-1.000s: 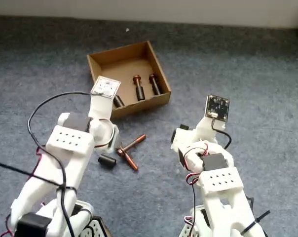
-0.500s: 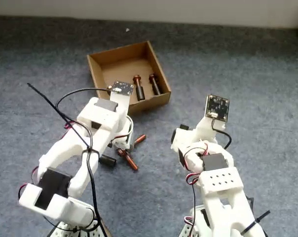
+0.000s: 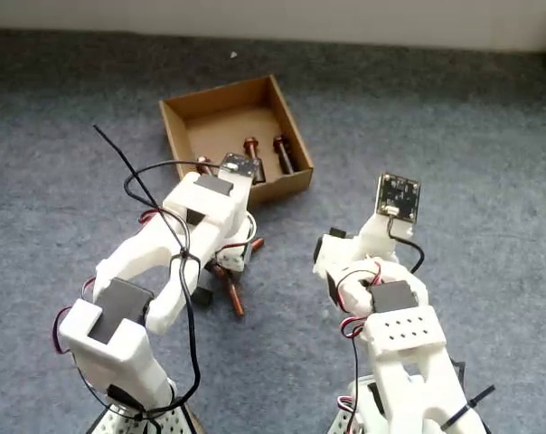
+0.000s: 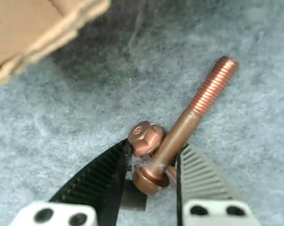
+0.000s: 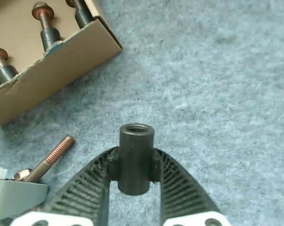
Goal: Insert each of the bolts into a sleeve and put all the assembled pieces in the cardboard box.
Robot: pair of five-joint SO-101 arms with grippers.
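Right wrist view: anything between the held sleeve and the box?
Bare carpet lies between the sleeve in the right end effector and the box, per the right wrist view; a bolt sits off to one side.

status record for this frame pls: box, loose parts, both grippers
box: three assembled pieces inside
loose bolts: two on the carpet, heads together
loose sleeve: on the carpet near the bolts
left gripper: down at the bolt heads, grip unclear
right gripper: shut on the held sleeve, bore facing the wrist camera
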